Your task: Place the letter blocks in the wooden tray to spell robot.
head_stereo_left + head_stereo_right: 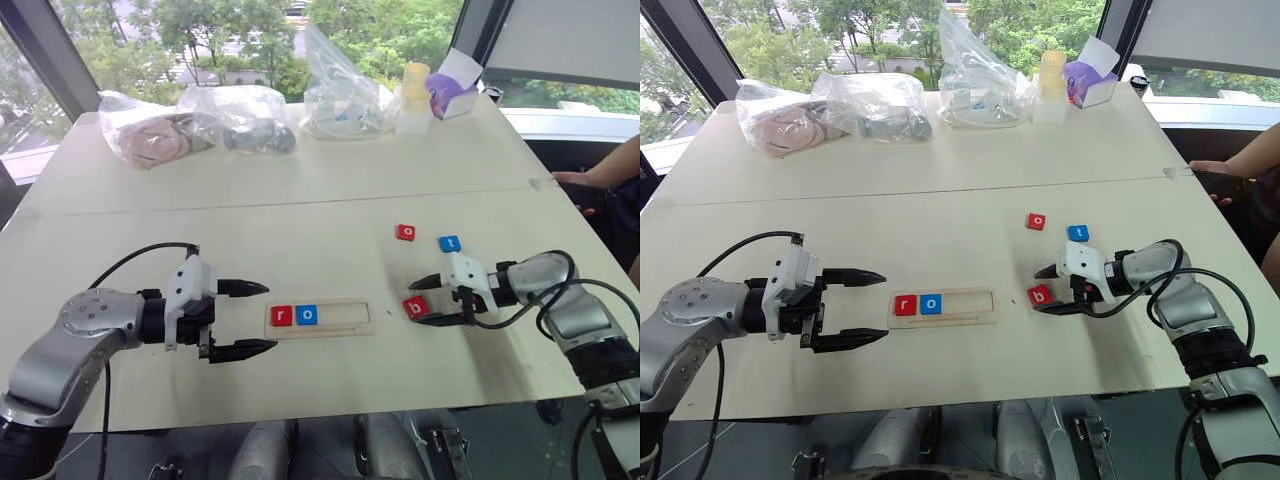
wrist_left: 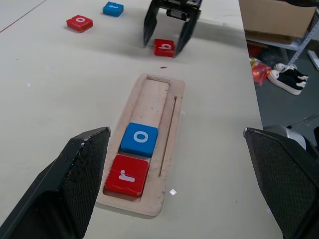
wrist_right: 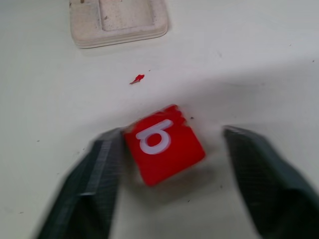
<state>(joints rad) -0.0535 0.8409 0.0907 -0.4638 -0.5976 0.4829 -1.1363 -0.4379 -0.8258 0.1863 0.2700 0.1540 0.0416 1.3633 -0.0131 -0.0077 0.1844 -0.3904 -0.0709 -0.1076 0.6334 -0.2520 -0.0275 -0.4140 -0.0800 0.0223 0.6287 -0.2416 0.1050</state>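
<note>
The wooden tray (image 1: 345,316) lies near the table's front edge. A red r block (image 1: 282,316) and a blue o block (image 1: 306,315) fill its left end. My left gripper (image 1: 268,317) hovers open just left of the tray, fingers pointing at it. Right of the tray, a red b block (image 1: 416,307) rests on the table between the fingers of my right gripper (image 1: 415,303). In the right wrist view one finger (image 3: 99,169) touches the b block (image 3: 163,144), while the other stands apart from it. A red o block (image 1: 405,232) and a blue t block (image 1: 449,243) lie farther back.
Clear plastic bags (image 1: 240,118) of items, a yellow bottle (image 1: 415,95) and a purple-and-white box (image 1: 450,90) line the table's far edge. A person's arm (image 1: 600,175) rests at the table's right side.
</note>
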